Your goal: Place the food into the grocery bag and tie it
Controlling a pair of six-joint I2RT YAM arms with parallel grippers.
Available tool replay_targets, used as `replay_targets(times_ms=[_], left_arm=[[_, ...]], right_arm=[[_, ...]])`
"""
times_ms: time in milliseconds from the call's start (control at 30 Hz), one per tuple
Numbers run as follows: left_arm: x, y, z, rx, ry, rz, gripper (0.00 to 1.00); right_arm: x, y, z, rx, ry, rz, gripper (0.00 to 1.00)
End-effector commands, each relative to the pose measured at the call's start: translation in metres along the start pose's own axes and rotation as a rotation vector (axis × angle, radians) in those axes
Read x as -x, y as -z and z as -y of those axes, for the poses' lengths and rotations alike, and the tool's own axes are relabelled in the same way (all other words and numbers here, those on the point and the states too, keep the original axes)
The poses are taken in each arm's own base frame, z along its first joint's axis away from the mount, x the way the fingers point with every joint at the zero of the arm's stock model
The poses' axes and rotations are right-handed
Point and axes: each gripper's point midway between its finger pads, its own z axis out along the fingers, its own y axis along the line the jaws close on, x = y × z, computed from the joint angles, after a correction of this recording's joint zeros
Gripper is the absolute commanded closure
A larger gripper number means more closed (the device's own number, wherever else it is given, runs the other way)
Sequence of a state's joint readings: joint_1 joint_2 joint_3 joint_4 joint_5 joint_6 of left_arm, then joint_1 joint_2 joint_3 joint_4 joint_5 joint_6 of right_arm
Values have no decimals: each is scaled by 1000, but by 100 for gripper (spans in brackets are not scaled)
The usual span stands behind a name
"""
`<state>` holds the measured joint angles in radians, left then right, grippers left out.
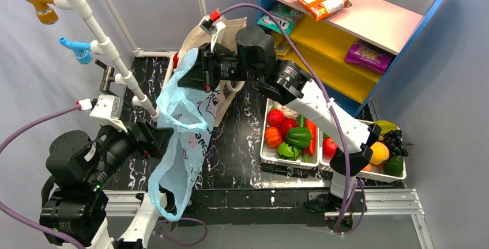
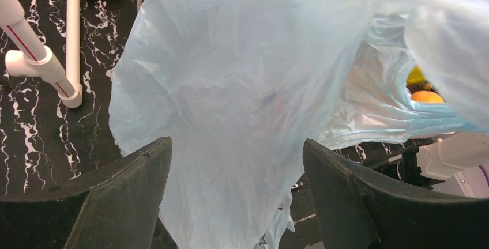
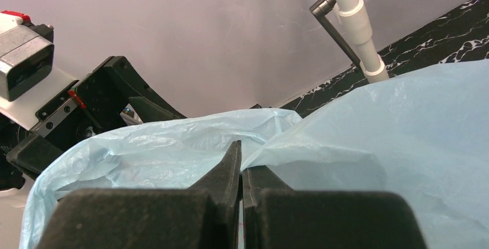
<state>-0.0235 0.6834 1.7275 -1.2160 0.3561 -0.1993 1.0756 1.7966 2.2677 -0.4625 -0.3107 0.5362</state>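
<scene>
The light-blue grocery bag (image 1: 176, 145) hangs in the air from my right gripper (image 1: 185, 76), which is shut on its upper edge. In the right wrist view the jaws of the right gripper (image 3: 241, 157) are pressed together on the thin film of the bag (image 3: 375, 145). My left gripper (image 1: 161, 140) stands open beside the hanging bag at mid-height. In the left wrist view the bag (image 2: 242, 87) drapes between the spread fingers (image 2: 132, 191) without being pinched. The food (image 1: 288, 136) lies in white trays on the right. None shows inside the bag.
A beige canvas tote (image 1: 222, 96) stands behind the bag. A white pipe rack (image 1: 109, 47) with coloured hooks rises at the left. A shelf (image 1: 346, 24) with snack packets stands at the back right. A second tray (image 1: 383, 154) holds more fruit.
</scene>
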Motion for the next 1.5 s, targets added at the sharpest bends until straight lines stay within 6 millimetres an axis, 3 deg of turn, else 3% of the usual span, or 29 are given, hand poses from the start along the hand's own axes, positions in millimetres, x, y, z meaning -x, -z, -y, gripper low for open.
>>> replay_targets(times_ms=[0,267,467,867,933,1033,1100,1267,1467], left_arm=[[4,-3,9,-64,-43,-12,17],[5,2,8,-46,-46,-22,16],[6,0,-12,63,-31,-4,22],[-21,-17,-25,89,25,-37,36],[-24,-19,-21,64,31,-38,45],[-18,-19,-11,20,59,-33,80],[-12,-17,-8,22,84,-47,99],[11,9,-11,121,113,-1,100],[18,29,-2,134,176,0,100]], right_arm=[[19,1,-20,69,-1,52,99],[17,-2,-15,57,-7,52,99],[19,3,-18,58,2,60,99],[23,19,-37,116,7,65,99],[23,19,-41,133,-1,61,99],[20,16,-45,163,-20,43,99],[17,12,-49,199,-40,23,99],[5,-5,-51,260,-63,-38,99],[9,-18,-44,328,-130,-79,99]])
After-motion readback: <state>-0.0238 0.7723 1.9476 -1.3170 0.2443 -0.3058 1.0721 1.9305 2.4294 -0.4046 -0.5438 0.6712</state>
